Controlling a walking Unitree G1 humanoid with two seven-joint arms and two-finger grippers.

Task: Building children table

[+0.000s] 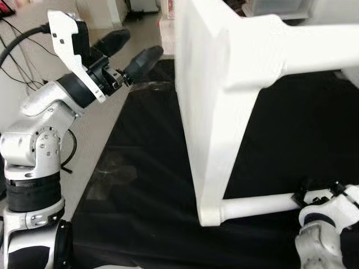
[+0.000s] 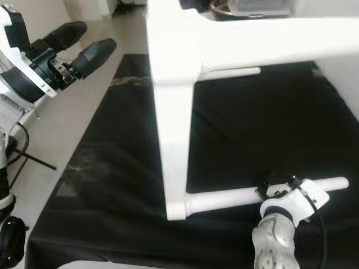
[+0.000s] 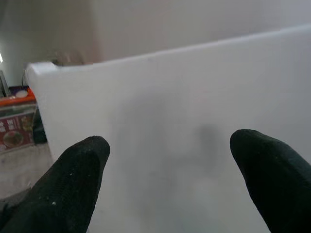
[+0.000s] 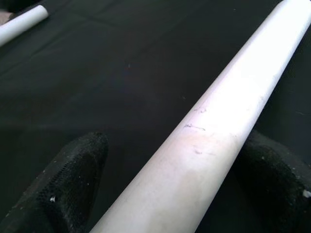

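Your right gripper (image 2: 279, 189) straddles the smooth round white table leg (image 2: 235, 197) near the black mat's (image 2: 112, 185) front edge, fingers apart. White tabletop (image 1: 207, 112) stands on edge. Left gripper (image 1: 126, 53) spread wide, empty, beside it.

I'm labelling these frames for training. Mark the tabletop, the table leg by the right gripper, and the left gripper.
tabletop (image 1: 205, 112), left eye view, its flat white face
table leg (image 2: 224, 199), right eye view, mid-shaft
left gripper (image 1: 132, 47), left eye view, between its fingertips
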